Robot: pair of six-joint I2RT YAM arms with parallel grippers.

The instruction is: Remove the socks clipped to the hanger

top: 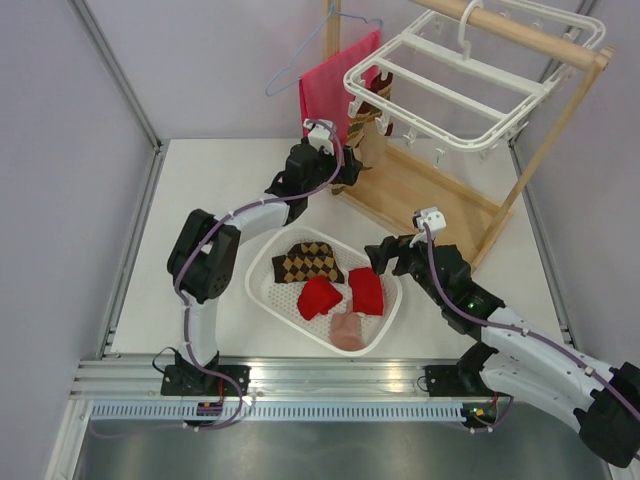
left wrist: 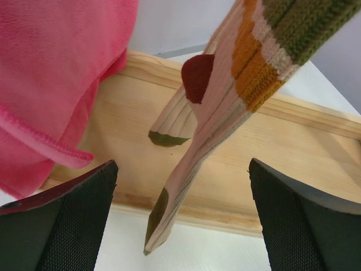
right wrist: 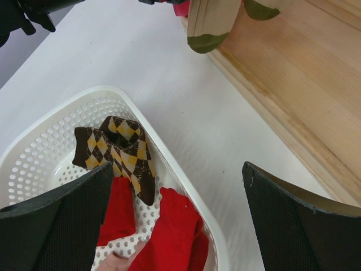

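Note:
The white hanger hangs from the wooden stand's top bar. One striped brown, olive and cream sock still dangles from its left end. In the left wrist view this striped sock hangs down with its toe tip between the wide-apart fingers of my left gripper, touching neither. My left gripper is open. My right gripper is open and empty over the basket's right rim. Argyle socks, two red socks and a pale pink sock lie in the basket.
The white perforated basket sits on the table between the arms. The wooden stand's base lies at the back right. A red-pink towel and a thin wire hanger hang just left of the striped sock.

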